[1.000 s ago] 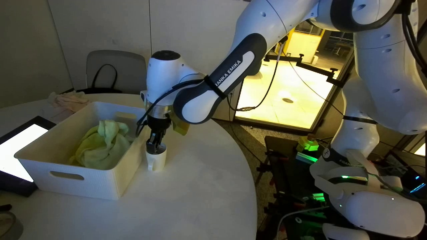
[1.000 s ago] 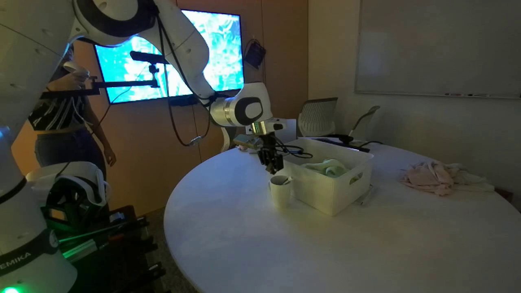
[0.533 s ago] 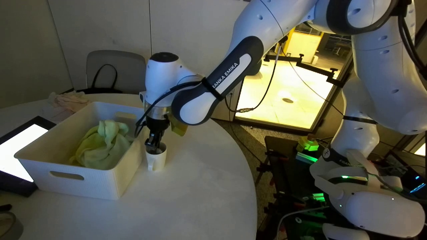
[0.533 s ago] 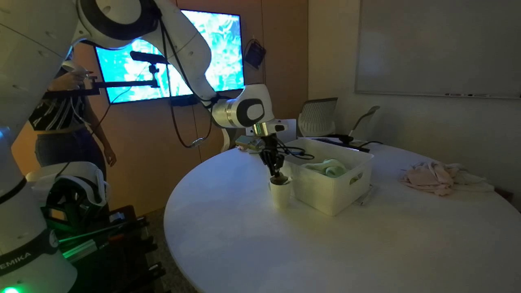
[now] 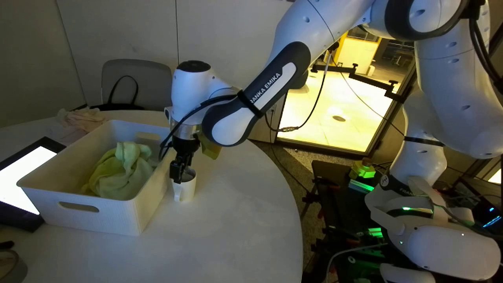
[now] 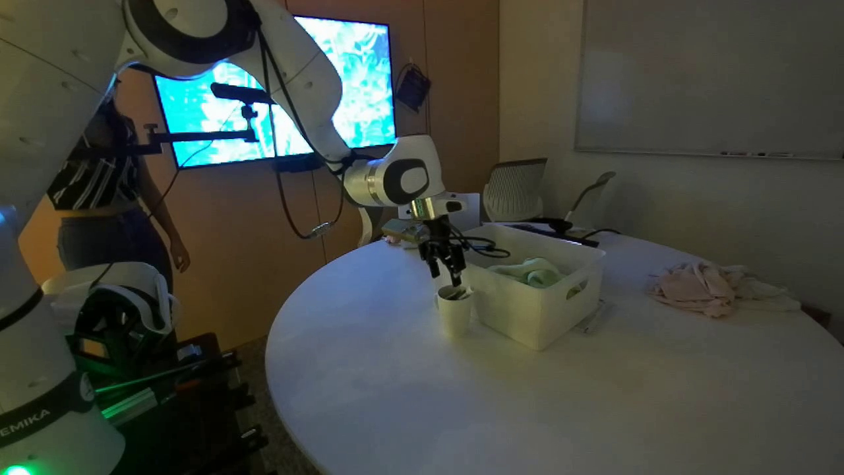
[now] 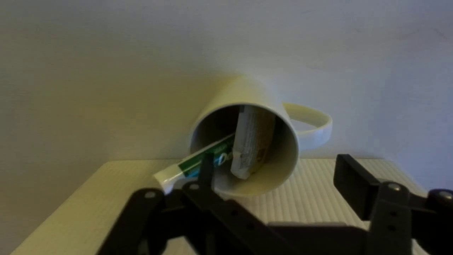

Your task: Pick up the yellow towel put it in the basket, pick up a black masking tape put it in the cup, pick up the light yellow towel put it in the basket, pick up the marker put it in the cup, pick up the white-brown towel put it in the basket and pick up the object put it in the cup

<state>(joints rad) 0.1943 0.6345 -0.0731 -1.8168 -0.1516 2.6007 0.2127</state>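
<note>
1. Just over the mouth of the cup point(image 6: 455, 320): gripper point(image 7: 276, 161), pointing down. Jaws spread wide, with nothing in their hold.
2. Wrist view: one fingertip overlaps the marker point(image 7: 193, 163) along the line of sight. Contact with marker or rim: cannot tell.
3. Cup white, upright on the table point(image 6: 395, 382), just beside the basket point(image 5: 114, 220). Whether the two touch is unclear.
4. Marker in cup, slanted; green-and-white barrel, pale end poking out past the rim. Pale printed object point(image 7: 249, 145), tan on one side, also in cup, leaning beside the marker.
5. Basket white, rectangular, slot cut in its end wall. Inside: crumpled light yellow towel point(image 5: 127, 173), and deeper yellow cloth point(image 5: 96, 177) at its side. One piece or two, cannot tell.
6. White-brown towel point(image 6: 699, 290), reads pinkish, with a whitish part; heaped on the table, well apart from the cup. Seen in both exterior views.
7. Lit tablet-like screen point(image 5: 27, 177) just beside the basket. Rounded object point(image 5: 19, 269), cut off at the frame corner; identity cannot be told.
8. In an exterior view, person point(image 6: 99, 185) standing, partly hidden behind the robot arm point(image 6: 310, 79); wall screen point(image 6: 369, 86) lit.
</note>
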